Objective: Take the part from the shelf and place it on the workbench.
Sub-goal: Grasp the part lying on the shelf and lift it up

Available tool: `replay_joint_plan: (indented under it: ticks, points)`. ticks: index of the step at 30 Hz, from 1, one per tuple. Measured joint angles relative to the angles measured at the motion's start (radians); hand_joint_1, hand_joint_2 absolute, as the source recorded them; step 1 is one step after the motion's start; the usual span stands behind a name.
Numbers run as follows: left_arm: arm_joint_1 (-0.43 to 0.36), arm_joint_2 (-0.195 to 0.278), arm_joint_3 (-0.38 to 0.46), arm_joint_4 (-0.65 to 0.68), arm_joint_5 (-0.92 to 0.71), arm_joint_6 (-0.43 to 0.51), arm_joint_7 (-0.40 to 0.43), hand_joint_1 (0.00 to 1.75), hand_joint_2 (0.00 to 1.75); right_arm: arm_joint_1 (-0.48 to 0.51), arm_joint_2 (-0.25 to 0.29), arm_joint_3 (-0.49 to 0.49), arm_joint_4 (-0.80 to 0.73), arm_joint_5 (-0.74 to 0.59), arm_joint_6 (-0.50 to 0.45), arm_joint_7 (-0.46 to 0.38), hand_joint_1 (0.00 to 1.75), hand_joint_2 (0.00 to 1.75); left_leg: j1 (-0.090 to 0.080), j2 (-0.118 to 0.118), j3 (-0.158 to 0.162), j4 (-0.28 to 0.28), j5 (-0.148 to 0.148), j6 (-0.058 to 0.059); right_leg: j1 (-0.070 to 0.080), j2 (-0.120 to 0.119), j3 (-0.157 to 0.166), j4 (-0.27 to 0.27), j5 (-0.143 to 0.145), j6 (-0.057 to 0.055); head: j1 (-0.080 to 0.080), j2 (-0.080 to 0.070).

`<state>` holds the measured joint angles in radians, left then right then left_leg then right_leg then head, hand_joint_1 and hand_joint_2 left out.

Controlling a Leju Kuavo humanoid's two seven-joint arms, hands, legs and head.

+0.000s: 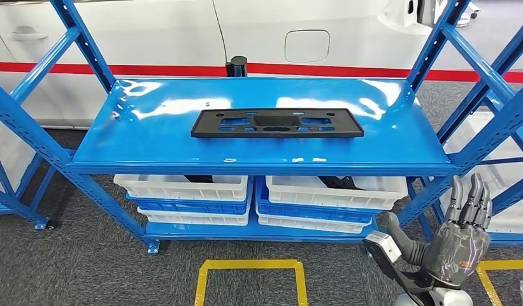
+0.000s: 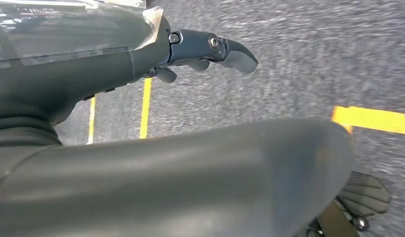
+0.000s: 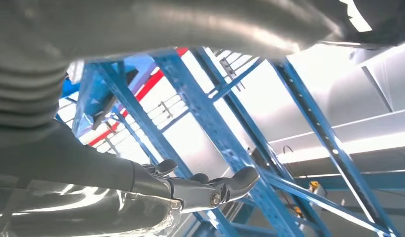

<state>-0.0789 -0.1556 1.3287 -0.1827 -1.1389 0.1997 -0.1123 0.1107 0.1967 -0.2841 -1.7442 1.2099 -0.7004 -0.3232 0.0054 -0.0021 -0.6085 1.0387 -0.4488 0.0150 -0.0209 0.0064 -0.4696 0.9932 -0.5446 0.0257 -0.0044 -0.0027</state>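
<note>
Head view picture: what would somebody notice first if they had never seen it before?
Probably the long black part lying flat in the middle of the shiny blue shelf. Next, the robot's right hand raised at the lower right, fingers up and holding nothing. Under the shelf sit white and blue bins.

part [image 1: 277, 123] on shelf [image 1: 150, 137], bins [image 1: 182, 187] beneath
</note>
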Motion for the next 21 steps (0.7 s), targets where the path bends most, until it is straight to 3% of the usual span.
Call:
replay_joint_plan:
  ticks: [3,5,7,9,10,11,13,14,16,18,20,21]
  points:
    - [-0.001,0.001,-0.003,0.000,0.000,-0.001,-0.002,0.00,0.00,0.001,0.001,0.000,-0.003,0.000,0.000,-0.001,0.00,1.75,-0.005,-0.004,0.019,-0.024,-0.010,0.018,0.002,0.000,0.025,0.001,0.000,0.025,0.000,0.000]
    - [0.000,0.002,-0.005,0.000,-0.001,-0.001,-0.002,0.00,0.00,-0.001,0.001,-0.001,-0.003,-0.001,0.000,-0.001,0.00,1.75,-0.004,-0.005,0.042,-0.032,-0.011,0.033,0.002,0.000,0.016,0.036,-0.012,0.034,0.003,0.000]
    - [0.001,0.002,-0.006,0.000,-0.001,-0.001,-0.002,0.00,0.00,-0.002,0.000,0.000,-0.004,-0.002,0.000,-0.002,0.00,1.75,-0.004,-0.005,0.055,-0.034,-0.015,0.042,0.002,-0.001,-0.040,0.134,-0.048,0.033,0.007,0.000]
    - [0.002,0.002,-0.006,0.000,-0.001,-0.001,-0.002,0.00,0.00,-0.001,0.000,0.000,-0.004,-0.002,0.000,-0.003,0.00,1.75,-0.006,-0.007,0.059,-0.034,-0.022,0.047,0.003,-0.001,-0.123,0.244,-0.085,0.029,0.008,0.000]
    - [0.003,0.002,-0.006,0.000,-0.001,-0.001,-0.002,0.00,0.00,0.000,-0.001,0.000,-0.003,-0.002,0.000,-0.003,0.00,1.75,-0.008,-0.008,0.063,-0.034,-0.026,0.048,0.003,-0.001,-0.154,0.269,-0.089,0.030,0.009,0.000]
    - [0.004,0.002,-0.006,0.000,-0.001,-0.001,-0.002,0.00,0.00,0.001,-0.002,-0.001,-0.003,-0.002,0.000,-0.003,0.00,1.75,-0.009,-0.009,0.068,-0.034,-0.031,0.048,0.003,-0.001,-0.163,0.250,-0.071,0.037,0.009,0.000]
    - [0.006,0.001,-0.006,0.000,-0.001,-0.001,-0.002,0.00,0.00,0.001,-0.003,0.000,-0.003,0.001,0.000,-0.003,0.00,1.75,-0.011,-0.011,0.079,-0.034,-0.041,0.045,0.004,-0.001,-0.136,0.130,0.008,0.052,0.009,0.000]
    - [0.006,0.001,-0.006,0.000,-0.001,0.000,-0.002,0.00,0.00,0.001,-0.004,0.000,-0.002,0.003,0.000,-0.003,0.00,1.75,-0.013,-0.012,0.086,-0.033,-0.047,0.042,0.006,-0.004,-0.119,0.071,0.038,0.049,0.007,0.000]
    - [0.006,0.000,-0.006,0.001,-0.001,0.001,-0.002,0.00,0.00,0.000,-0.006,0.002,-0.001,0.005,0.000,-0.003,0.00,1.75,-0.014,-0.013,0.095,-0.035,-0.058,0.031,0.014,-0.010,-0.102,0.018,0.047,0.024,0.005,0.000]
    - [0.007,-0.002,-0.006,0.002,-0.001,0.002,-0.002,0.00,0.00,-0.003,-0.007,0.003,0.000,0.008,0.000,-0.003,0.00,1.75,-0.014,-0.011,0.106,-0.027,-0.060,0.017,0.016,-0.011,-0.092,0.013,0.042,-0.001,0.005,0.000]
    - [0.006,-0.002,-0.007,0.003,0.000,0.002,-0.003,0.00,0.00,-0.004,-0.008,0.006,0.000,0.016,0.000,0.003,0.00,1.75,-0.013,-0.008,0.102,0.005,-0.074,0.007,0.005,-0.010,-0.072,0.006,0.059,-0.016,0.002,0.000]
    - [0.005,-0.002,-0.007,0.003,0.000,0.002,-0.004,0.00,0.00,-0.005,-0.009,0.010,0.001,0.023,0.000,0.010,0.00,1.75,-0.011,-0.006,0.084,0.042,-0.093,0.001,0.000,-0.010,-0.062,0.006,0.064,-0.021,-0.001,0.000]
